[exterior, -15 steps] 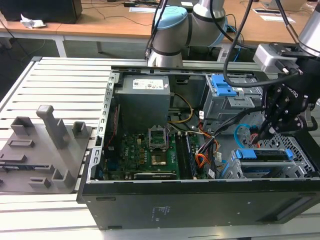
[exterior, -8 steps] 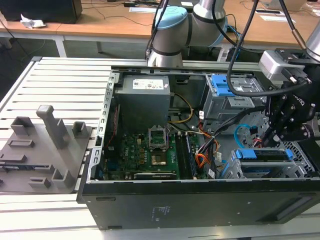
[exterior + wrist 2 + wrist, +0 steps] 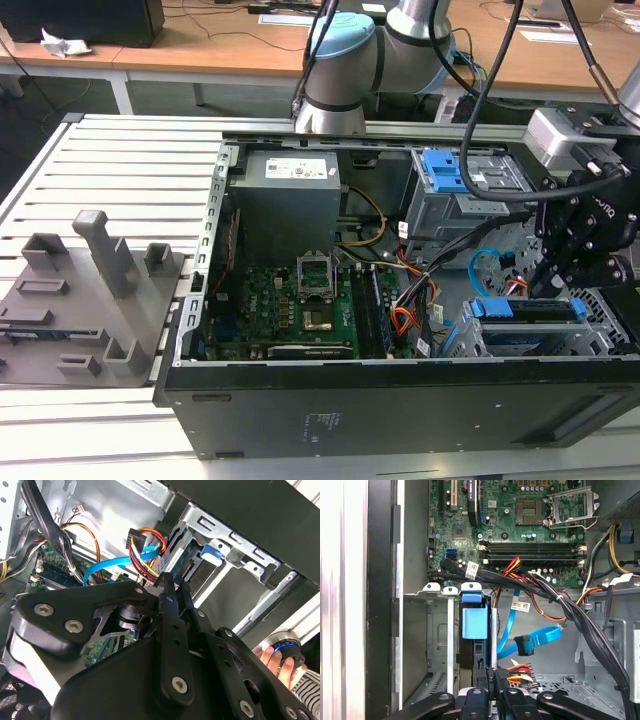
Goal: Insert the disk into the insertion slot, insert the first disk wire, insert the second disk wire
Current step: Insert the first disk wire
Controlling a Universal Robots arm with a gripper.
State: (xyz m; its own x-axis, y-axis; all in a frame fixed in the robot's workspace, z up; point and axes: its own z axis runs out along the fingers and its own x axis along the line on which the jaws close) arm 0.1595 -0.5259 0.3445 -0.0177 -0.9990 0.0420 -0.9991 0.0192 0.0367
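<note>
The disk [image 3: 527,311], in its blue carrier [image 3: 474,622], sits inside the insertion slot [image 3: 596,338] of the light-grey drive cage [image 3: 438,630]. My gripper [image 3: 556,272] hangs just over the disk's rear end. In both wrist views its two black fingers [image 3: 488,679] are nearly closed. Their tips hold the dark plug of the first disk wire [image 3: 512,672], a red, yellow and black bundle [image 3: 146,550], at the disk's edge. The second disk wire [image 3: 536,639], a light-blue flat cable [image 3: 484,262], loops free beside it. Its dark plug [image 3: 524,645] hangs loose.
Thick black cables [image 3: 580,615] cross between motherboard [image 3: 290,305] and cage. A taller grey bay with a blue latch [image 3: 445,170] stands behind. A person's hand [image 3: 272,658] rests on a blue-ringed knob outside the case. A grey fixture [image 3: 95,290] lies at the exterior view's left.
</note>
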